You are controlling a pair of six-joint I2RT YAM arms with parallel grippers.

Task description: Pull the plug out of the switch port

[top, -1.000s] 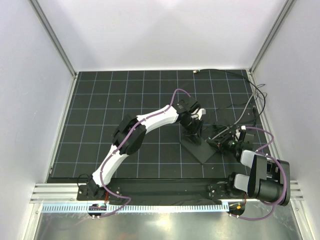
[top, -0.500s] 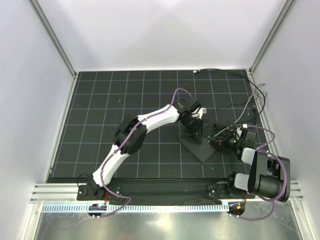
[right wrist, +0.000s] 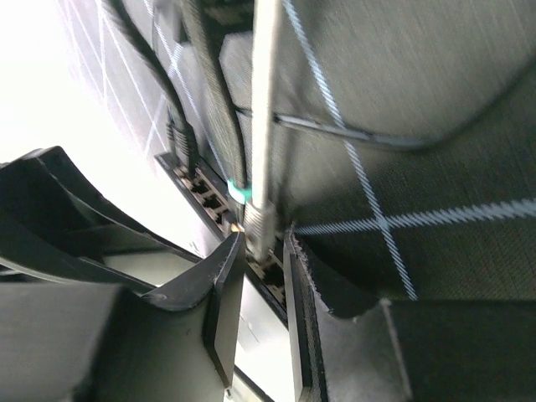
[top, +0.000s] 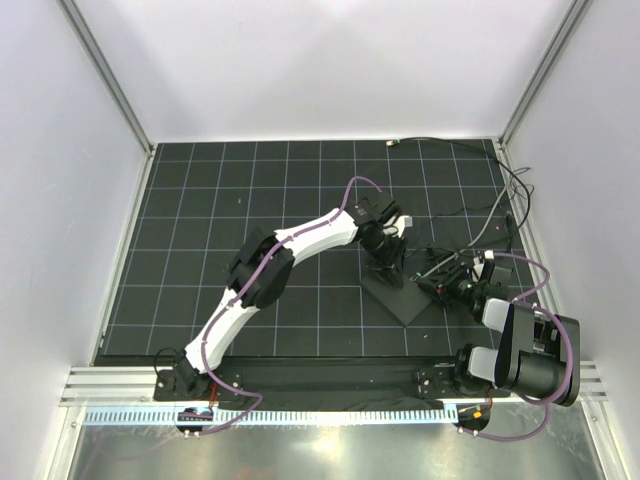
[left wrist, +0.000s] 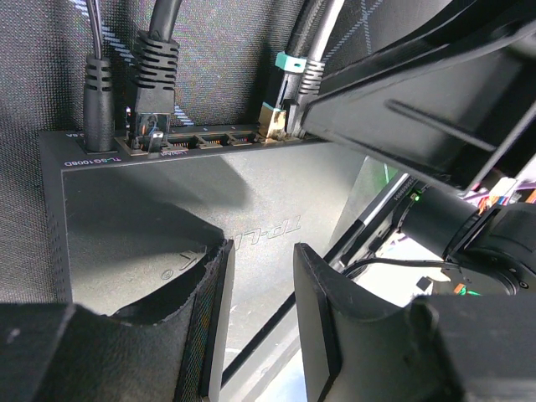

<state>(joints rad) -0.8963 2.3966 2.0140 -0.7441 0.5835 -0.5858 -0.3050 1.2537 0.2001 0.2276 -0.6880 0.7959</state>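
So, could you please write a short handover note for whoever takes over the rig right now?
Left gripper: open, poised over the top of the switch; contact unclear.
Right gripper: jaws closely straddle the plug at the port row; whether they pinch it is unclear.
Done: both arms are in place.
Left: the plug sits in the switch port; clamp it and pull straight out, probably while the left arm steadies the switch.

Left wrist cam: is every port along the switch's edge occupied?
No, between the black plug and the green-tabbed plug, the switch shows a few empty ports.
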